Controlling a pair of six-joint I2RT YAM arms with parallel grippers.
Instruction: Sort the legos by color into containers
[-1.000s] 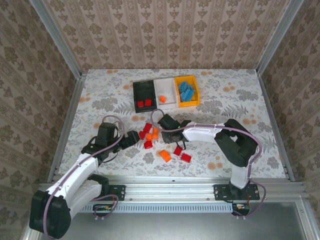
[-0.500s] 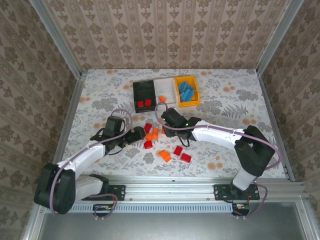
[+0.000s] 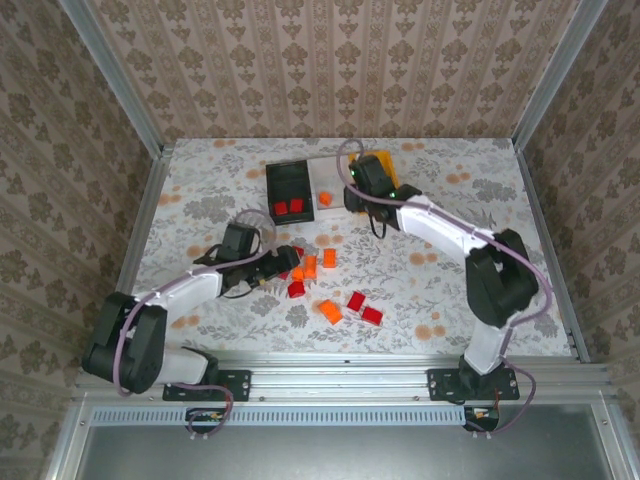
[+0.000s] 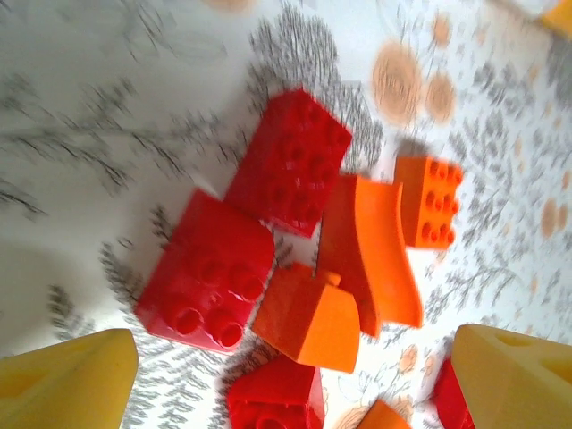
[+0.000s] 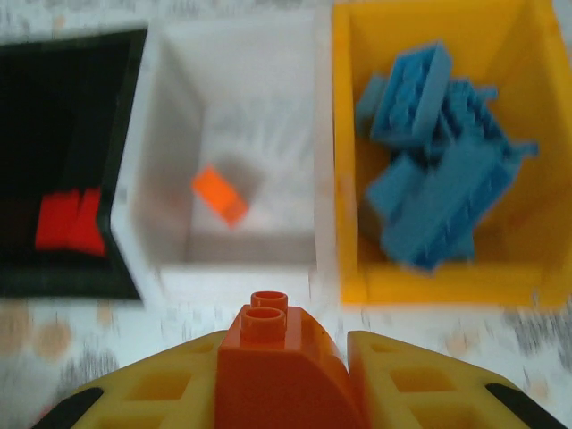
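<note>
Around the white bin, walls (image 3: 330, 60): flat panels papered in a beige damask print, closing three sides, with aluminium posts (image 3: 110, 85) at the corners.
Table (image 3: 470, 200): matte, pale covering printed with grey foliage and orange blossoms.
Right arm (image 3: 450, 235): white and black shells with a lilac cable, reaching from its base up to the bins.
Left arm (image 3: 185, 290): same build, lying low, well to the near-left of the white bin.
White bin (image 5: 170, 134): middle of the row, smooth rectangular plastic with sloping walls, one orange brick (image 5: 220, 195) on its floor.
Black bin (image 3: 290, 178): touching the white bin's left side, two red bricks (image 3: 288, 208) inside.
Orange-yellow bin (image 5: 344, 179): against the white bin's right side, holding a heap of blue bricks (image 5: 438, 188).
Right gripper (image 5: 284, 344): yellow ribbed fingers clamped on a curved-top orange brick (image 5: 277, 375) with two studs, just in front of the white bin.
Left gripper (image 3: 285, 262): yellow fingertips spread wide, nothing between them, at the loose cluster (image 3: 305, 268).
Loose cluster: glossy red studded squares and orange slopes, touching one another, nearer the bases than the white bin.
Outlying bricks: one orange (image 3: 329, 311), two red (image 3: 364, 308), farther from the white bin again.
</note>
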